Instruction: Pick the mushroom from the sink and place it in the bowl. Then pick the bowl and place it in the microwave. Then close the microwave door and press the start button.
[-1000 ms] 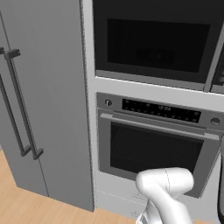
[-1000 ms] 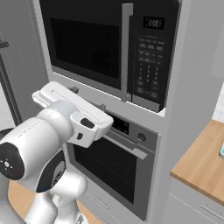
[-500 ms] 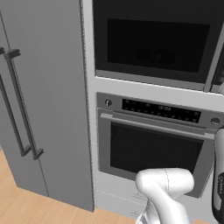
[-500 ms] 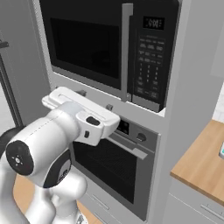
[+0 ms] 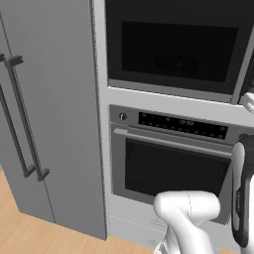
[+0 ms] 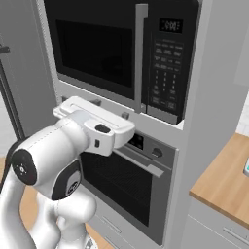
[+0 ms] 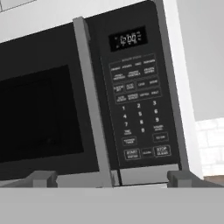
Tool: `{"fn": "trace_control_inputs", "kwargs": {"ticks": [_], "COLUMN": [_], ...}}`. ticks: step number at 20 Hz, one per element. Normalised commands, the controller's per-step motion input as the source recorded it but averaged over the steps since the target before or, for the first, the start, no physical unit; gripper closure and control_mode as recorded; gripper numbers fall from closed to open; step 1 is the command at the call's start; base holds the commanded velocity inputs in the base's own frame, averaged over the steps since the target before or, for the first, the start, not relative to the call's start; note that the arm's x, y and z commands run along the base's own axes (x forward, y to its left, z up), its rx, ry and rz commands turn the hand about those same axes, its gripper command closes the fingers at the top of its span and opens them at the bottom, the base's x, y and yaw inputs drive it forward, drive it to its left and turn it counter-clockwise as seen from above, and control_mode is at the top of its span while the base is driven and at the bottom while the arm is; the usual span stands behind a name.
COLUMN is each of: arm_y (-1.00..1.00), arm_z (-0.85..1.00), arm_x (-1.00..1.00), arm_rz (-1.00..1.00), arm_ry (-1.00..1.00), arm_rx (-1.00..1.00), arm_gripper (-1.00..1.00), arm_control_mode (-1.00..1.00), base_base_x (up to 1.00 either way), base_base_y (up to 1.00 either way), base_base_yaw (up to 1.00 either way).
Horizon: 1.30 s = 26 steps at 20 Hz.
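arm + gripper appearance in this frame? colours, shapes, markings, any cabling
The arm is glossy white with rounded, tubular links, dark grey bands at the joints and a round dark joint cap with a small pale mark. The hand is a flat white block with a dark oval spot on top. The gripper has two small, blocky dark grey finger tips. No external cables show.

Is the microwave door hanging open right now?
No, the microwave door sits flush and shut against the microwave, its upright handle right beside the keypad.
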Motion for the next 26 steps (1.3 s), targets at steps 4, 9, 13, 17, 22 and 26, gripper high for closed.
{"fn": "trace_control_inputs", "kwargs": {"ticks": [4, 9, 13, 17, 22, 26], "arm_y": [0.0, -0.02, -0.24, -0.24, -0.08, 0.0], "arm_z": [-0.21, -0.27, -0.11, -0.15, -0.04, -0.07], "arm_x": [0.27, 0.15, 0.12, 0.22, 0.2, 0.14], "arm_rz": [-0.04, -0.04, 0.0, 0.0, 0.0, 0.0], "arm_ry": [0.0, 0.0, 0.0, 0.0, 0.0, 0.0], "arm_rx": [-0.12, -0.12, -0.01, 0.0, 0.0, 0.0], "arm_gripper": [-1.0, 1.0, 1.0, 1.0, 1.0, 1.0], "arm_control_mode": [-1.0, -1.0, -1.0, -1.0, -1.0, -1.0], "base_base_x": [0.0, 0.0, 0.0, 0.0, 0.0, 0.0], "base_base_y": [0.0, 0.0, 0.0, 0.0, 0.0, 0.0], "base_base_yaw": [0.0, 0.0, 0.0, 0.0, 0.0, 0.0]}}
